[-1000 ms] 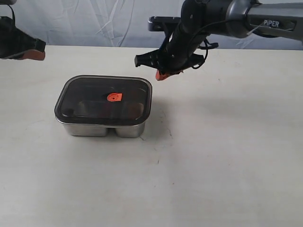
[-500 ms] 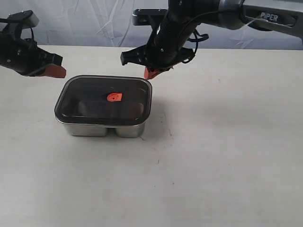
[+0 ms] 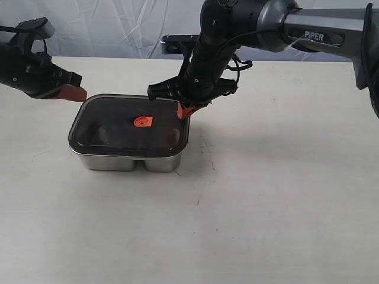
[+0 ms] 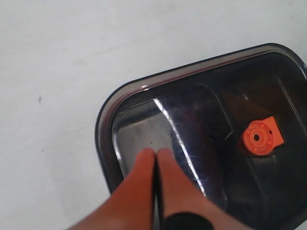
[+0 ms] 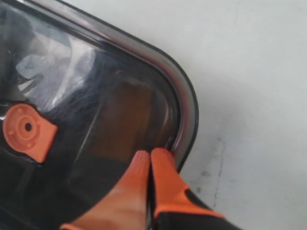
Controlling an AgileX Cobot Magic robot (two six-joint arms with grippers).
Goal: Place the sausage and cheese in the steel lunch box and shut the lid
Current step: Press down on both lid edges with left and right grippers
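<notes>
The box [image 3: 118, 161] is shiny steel under a glossy, dark see-through plastic lid [image 3: 112, 136] with a matt orange tab [image 3: 143, 122], the table [image 3: 278, 201] is matt, pale and faintly scuffed, the fingers [image 4: 136, 187] are smooth orange plastic, and creased cloth [image 3: 118, 26] hangs behind.

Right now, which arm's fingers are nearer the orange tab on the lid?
Right, it seems. The right fingers sit shut over the far right corner of the lid, closer to the orange tab; the left fingers hang shut over its far left corner.
</notes>
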